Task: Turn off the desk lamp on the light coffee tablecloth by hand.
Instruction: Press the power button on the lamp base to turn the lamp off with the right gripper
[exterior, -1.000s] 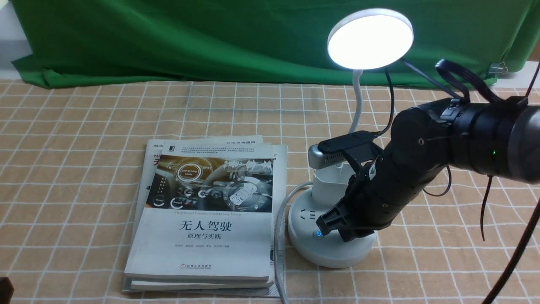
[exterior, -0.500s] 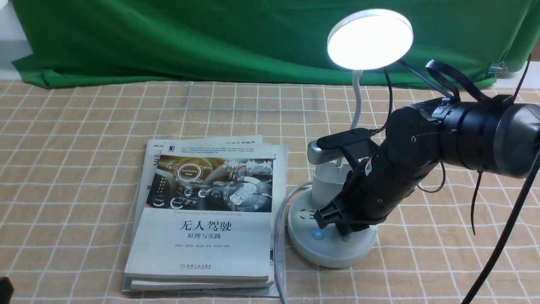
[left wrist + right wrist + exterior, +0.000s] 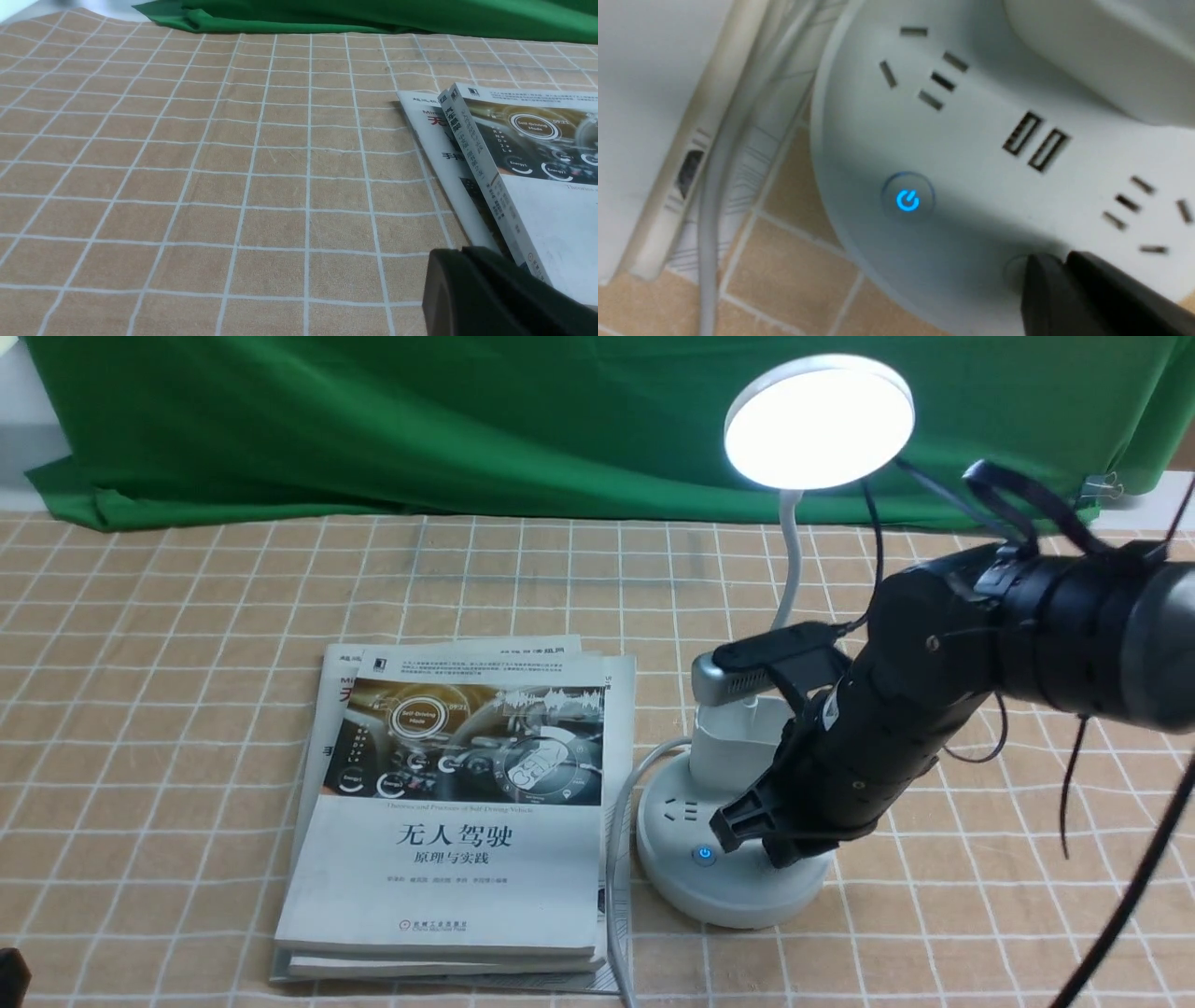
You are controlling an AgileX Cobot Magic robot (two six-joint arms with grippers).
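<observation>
The white desk lamp stands on the light coffee tablecloth (image 3: 187, 709), and its round head (image 3: 819, 422) is lit. Its round base (image 3: 691, 896) shows sockets and a glowing blue power button (image 3: 703, 855), which also shows in the right wrist view (image 3: 907, 200). My right gripper (image 3: 738, 826) is shut and points down at the base, just right of the blue button. In the right wrist view its tip (image 3: 1045, 266) sits on a second, unlit round button (image 3: 1013, 270) and partly hides it. My left gripper (image 3: 460, 254) is shut and empty, low over the cloth by the books.
A stack of books (image 3: 457, 821) lies just left of the lamp base. A white cable (image 3: 616, 859) runs between them. A green backdrop cloth (image 3: 373, 420) hangs at the back. Black cables dangle from my right arm (image 3: 1027, 635).
My right arm swung slightly left and then back right, and its tip stayed over the lamp base. The lamp head stays lit throughout. The left arm has not moved.
</observation>
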